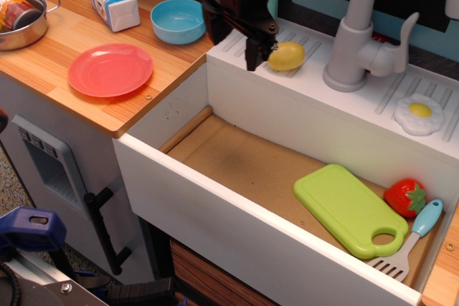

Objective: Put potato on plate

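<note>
Sink point(301, 170): your widest item, an open basin; the green board point(349, 208), strawberry point(404, 197) and spatula point(409, 244) lie inside, away from your path.
Surface point(143, 91): the wooden top to the sink's left carries your target.
Plate point(110, 69): flat and bare on that surface, well apart from the potato, so you face a long carry across.
Hand point(239, 42): you have it hanging over the sink's ribbed back ledge, jaws parted and holding nothing, just beside the potato, presumably lining up a grasp.
Potato point(287, 56): it rests on the ledge, near the tap point(358, 34), not yet gripped.
</note>
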Motion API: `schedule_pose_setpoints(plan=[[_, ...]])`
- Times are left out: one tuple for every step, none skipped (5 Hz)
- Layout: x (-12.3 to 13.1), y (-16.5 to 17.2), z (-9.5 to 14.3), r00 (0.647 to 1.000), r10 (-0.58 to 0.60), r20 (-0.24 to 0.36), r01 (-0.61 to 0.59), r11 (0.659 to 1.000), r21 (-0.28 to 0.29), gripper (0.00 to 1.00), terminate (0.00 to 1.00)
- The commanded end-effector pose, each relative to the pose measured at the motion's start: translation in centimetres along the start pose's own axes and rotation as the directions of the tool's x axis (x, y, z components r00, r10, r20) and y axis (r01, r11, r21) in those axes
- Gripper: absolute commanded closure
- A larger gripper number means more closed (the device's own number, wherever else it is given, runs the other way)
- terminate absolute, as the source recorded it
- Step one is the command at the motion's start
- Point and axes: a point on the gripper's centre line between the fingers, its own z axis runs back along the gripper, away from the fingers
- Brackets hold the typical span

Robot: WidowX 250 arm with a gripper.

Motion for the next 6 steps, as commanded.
schedule_pose_setpoints(plan=[[4.3,-0.2,0.3,0.993,-0.060,0.098,0.060,0.998,0.002,0.00,0.00],[5.3,-0.4,-0.6,0.989,-0.085,0.124,0.087,0.996,-0.014,0.00,0.00],[5.3,-0.9,-1.5,0.985,-0.081,0.152,0.092,0.994,-0.064,0.00,0.00],[4.9,-1.3,-1.9,0.986,-0.061,0.153,0.076,0.993,-0.093,0.00,0.00],[4.3,-1.0,-3.1,0.984,-0.059,0.169,0.083,0.987,-0.136,0.00,0.00],[4.0,-1.0,-4.0,0.985,-0.031,0.171,0.062,0.983,-0.175,0.00,0.00]])
